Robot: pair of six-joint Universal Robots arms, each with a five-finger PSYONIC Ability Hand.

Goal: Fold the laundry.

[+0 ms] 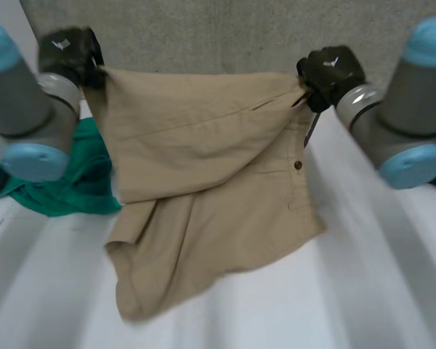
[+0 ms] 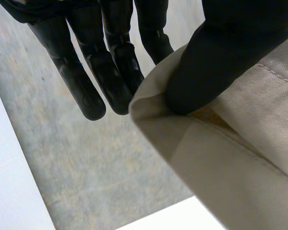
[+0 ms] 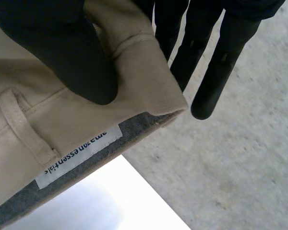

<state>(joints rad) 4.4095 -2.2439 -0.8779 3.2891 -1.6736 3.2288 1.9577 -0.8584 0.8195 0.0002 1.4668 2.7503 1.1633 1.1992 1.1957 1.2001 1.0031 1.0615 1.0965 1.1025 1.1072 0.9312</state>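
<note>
Over the bench (image 1: 378, 291), my left hand (image 1: 67, 51) and right hand (image 1: 331, 71) pinched the khaki shorts (image 1: 203, 174) by their top corners; laying them flat seemed next.

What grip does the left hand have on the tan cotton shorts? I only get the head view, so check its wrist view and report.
Observer: The left hand pinches a folded edge of the tan cotton shorts between its thumb and straight fingers.
Operator: Now report the right hand.
Observer: The right hand pinches the waistband corner under its thumb, near a belt loop.
Operator: Tell me what's inside that waistband.
Observer: A grey lining carrying a white printed label.
</note>
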